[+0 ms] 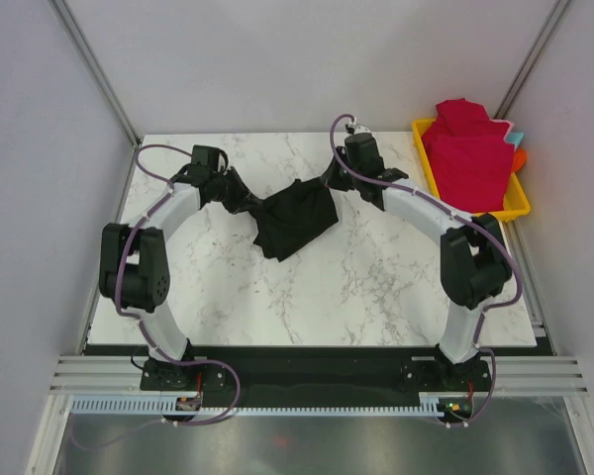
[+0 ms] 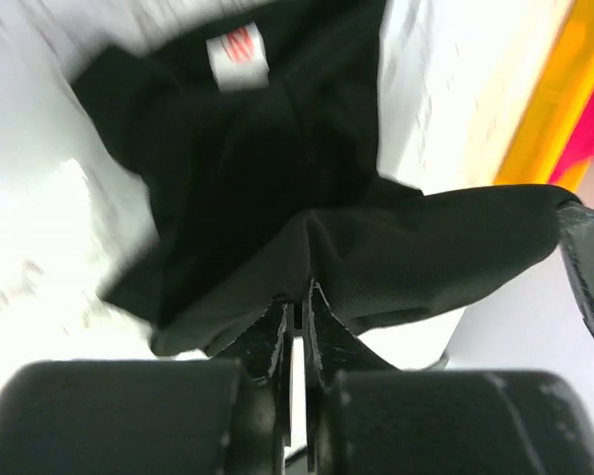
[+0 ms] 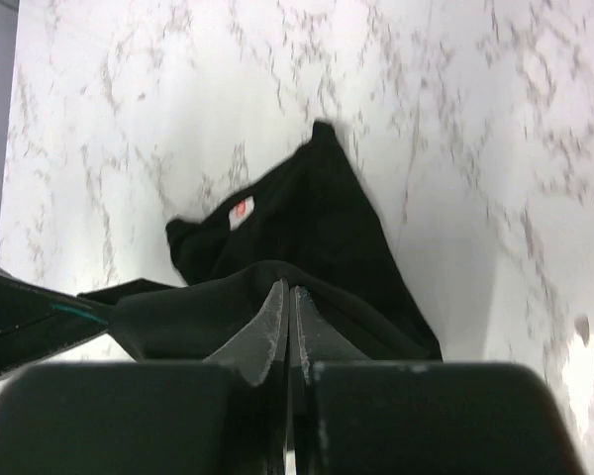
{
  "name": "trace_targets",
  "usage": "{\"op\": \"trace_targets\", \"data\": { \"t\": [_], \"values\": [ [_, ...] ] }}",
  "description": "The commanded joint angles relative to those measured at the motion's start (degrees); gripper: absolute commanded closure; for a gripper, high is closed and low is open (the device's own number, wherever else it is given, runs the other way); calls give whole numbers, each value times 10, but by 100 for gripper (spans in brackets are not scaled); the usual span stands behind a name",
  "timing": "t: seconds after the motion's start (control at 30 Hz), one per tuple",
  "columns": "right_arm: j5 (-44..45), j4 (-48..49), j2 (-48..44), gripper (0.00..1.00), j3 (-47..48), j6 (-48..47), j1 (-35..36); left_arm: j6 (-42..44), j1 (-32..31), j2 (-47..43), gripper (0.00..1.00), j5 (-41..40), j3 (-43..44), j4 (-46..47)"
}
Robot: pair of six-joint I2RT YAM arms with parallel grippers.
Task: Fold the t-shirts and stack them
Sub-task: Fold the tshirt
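Observation:
A black t-shirt point(image 1: 295, 220) hangs bunched between my two grippers over the middle of the marble table. My left gripper point(image 1: 251, 205) is shut on its left edge, and my right gripper point(image 1: 331, 180) is shut on its right edge. In the left wrist view the black t-shirt point(image 2: 277, 188) spreads ahead of the pinched fingers point(image 2: 299, 309), its white neck label showing. The right wrist view has the black t-shirt point(image 3: 307, 228) drooping to the table beyond the closed fingers point(image 3: 288, 302). Crimson-red t-shirts point(image 1: 467, 153) lie piled in the tray at the back right.
A yellow plastic tray point(image 1: 516, 206) sits at the table's back right corner holding the red pile, with something orange and teal point(image 1: 519, 156) at its right side. The marble table point(image 1: 356, 287) is bounded by grey walls on both sides.

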Motion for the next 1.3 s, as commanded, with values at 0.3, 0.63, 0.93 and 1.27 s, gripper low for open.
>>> {"op": "trace_targets", "data": {
  "t": [0.3,0.63,0.93,1.27],
  "values": [
    [-85,56,214,19,218,-36,-40,-79,47,122,10,-61,95,63],
    [-159,109,160,26,36,-38,-38,-74,45,28,16,-70,-17,106],
    [-201,206,33,34,-181,-15,-7,-66,38,-6,19,-19,-152,201],
    [-153,223,-65,21,-295,4,5,-16,2,-35,21,-23,-199,216]
  ]
}}
